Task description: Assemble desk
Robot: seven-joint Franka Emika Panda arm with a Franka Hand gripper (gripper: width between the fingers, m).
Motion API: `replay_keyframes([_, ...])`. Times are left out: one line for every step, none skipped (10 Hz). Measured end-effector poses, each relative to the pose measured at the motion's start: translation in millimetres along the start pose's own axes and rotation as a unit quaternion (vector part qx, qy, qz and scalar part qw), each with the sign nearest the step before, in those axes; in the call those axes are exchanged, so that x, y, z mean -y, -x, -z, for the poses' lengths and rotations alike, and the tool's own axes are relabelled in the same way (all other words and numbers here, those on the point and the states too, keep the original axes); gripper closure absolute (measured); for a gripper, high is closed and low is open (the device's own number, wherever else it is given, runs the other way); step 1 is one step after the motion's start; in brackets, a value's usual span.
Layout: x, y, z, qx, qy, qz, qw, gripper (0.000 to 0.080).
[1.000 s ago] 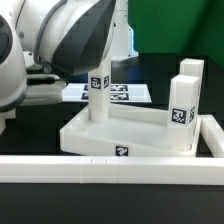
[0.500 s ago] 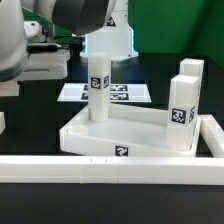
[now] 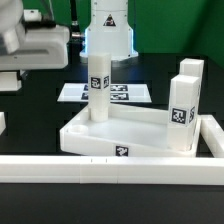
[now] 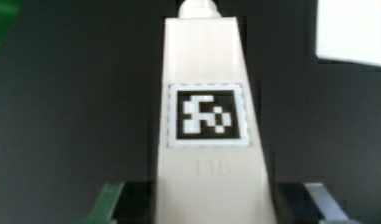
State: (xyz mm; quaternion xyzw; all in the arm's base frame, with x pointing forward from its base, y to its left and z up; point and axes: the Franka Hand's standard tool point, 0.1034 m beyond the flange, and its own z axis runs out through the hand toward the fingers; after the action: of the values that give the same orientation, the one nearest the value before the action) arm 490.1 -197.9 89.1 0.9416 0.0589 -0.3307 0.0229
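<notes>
The white desk top [image 3: 100,135] lies as a rimmed tray in the middle of the exterior view. One tagged leg [image 3: 98,85] stands upright at its far left corner. Two more legs stand at the tray's right side. In the wrist view a fourth white leg [image 4: 208,110] with a black-and-white tag runs straight out from my gripper [image 4: 208,200], its narrow tip farthest away over the dark table. The jaws sit against its two sides, so the gripper is shut on it. The gripper itself is partly in the exterior view, at its left edge.
A long white rail [image 3: 110,168] runs along the front and turns up the exterior view's right side. The marker board [image 3: 125,93] lies flat behind the tray. The robot base [image 3: 108,30] stands at the back. A white piece [image 3: 2,122] shows at the left edge.
The arm has swung from over the tray toward the exterior view's left, uncovering the robot base and the top of the standing leg. The tray and all three standing legs have not moved.
</notes>
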Motion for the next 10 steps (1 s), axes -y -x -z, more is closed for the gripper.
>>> replay_keyframes([5.6, 3.1, 9.6, -0.013, -0.012, -0.019, 1.000, 0.0509])
replay_keyframes([12.0, 1.7, 20.2, -0.038, -0.030, -0.035, 0.998, 0.0509])
replay_keyframes([14.3, 3.1, 29.6, -0.053, -0.032, -0.048, 0.997, 0.0509])
replay_keyframes([10.2, -8.7, 35.1, -0.102, -0.001, -0.039, 0.994, 0.0509])
replay_keyframes([13.0, -10.5, 34.1, -0.138, 0.000, -0.038, 0.990, 0.0509])
replay_keyframes([10.4, -9.1, 33.9, -0.160, 0.002, -0.041, 0.986, 0.0509])
replay_keyframes([6.1, -14.5, 37.3, -0.206, 0.013, -0.040, 0.978, 0.0509])
replay_keyframes([6.6, -13.6, 38.2, -0.234, 0.014, -0.047, 0.971, 0.0509])
replay_keyframes([17.0, -11.3, 49.0, -0.252, -0.011, -0.063, 0.966, 0.0509])
replay_keyframes([27.6, -12.9, 65.5, -0.286, -0.037, -0.076, 0.955, 0.0509])
